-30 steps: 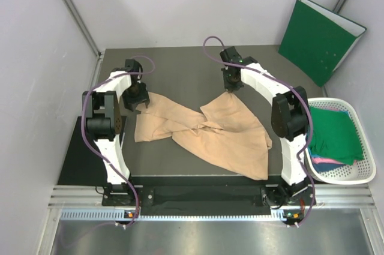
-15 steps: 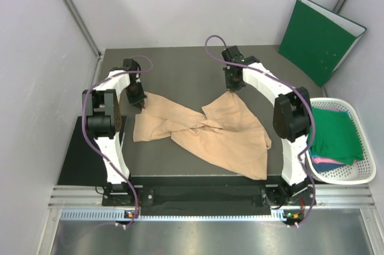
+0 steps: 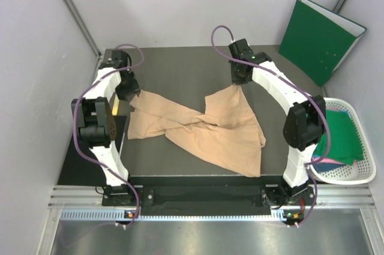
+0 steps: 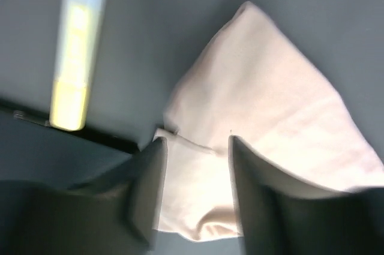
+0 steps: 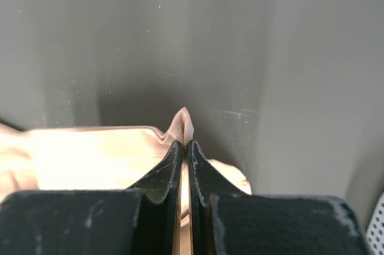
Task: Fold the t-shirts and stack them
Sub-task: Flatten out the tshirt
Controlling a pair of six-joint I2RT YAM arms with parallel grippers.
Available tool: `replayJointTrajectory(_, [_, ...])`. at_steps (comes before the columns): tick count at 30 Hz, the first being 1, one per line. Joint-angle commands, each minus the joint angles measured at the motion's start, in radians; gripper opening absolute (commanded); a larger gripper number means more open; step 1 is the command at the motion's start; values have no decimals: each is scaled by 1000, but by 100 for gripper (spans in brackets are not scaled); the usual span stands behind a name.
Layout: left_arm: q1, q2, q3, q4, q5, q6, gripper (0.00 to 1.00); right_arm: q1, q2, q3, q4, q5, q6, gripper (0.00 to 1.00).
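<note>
Peach-beige t-shirt (image 3: 204, 132) is sprawled across the middle of the dark grey surface (image 3: 180, 66), totally unfolded and kind of twisted up: there's a crease bunch running through the centre where two flaps cross over each other, one big flap fanning out toward the near right and a narrower one going off to the left. Far right corner of it is pulled up into a little peak, and that's because the right gripper (image 5: 186, 144) is clamped tight on it. In the right wrist view you can see the fingers pressed together with just a small tip of cloth poking out past them. The left gripper (image 4: 195, 147) sits over the shirt's far left corner with its fingers spread apart. Cloth and a bit of folded hem show in the gap between them, and it looks let go rather than pinched. Off to the right, well apart from the peach one, a white basket (image 3: 342, 178) sits past the surface edge with a dark green shirt (image 3: 336, 132) piled in it and slivers of pink and blue cloth (image 3: 324, 162) peeking out underneath. A green folder (image 3: 321, 38) with white edges leans against the back right wall.
</note>
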Motion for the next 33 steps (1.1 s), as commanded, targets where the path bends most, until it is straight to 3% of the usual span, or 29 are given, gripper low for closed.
replayJointTrajectory(1, [9,-28,43,24,-25,3,60,-25,-62,49,-5,32,-31,0])
replayJointTrajectory(5, [9,9,45,22,-16,-5,52,-30,-59,44,-3,26,-33,0])
replayJointTrajectory(11, [41,29,2,59,0,-2,62,-30,-68,21,11,3,-19,0])
replayJointTrajectory(20, [205,72,-56,123,221,-46,59,-30,-97,-43,22,-3,-10,0])
replayJointTrajectory(33, [216,106,-90,169,336,-71,55,-32,-91,-37,17,-12,-5,0])
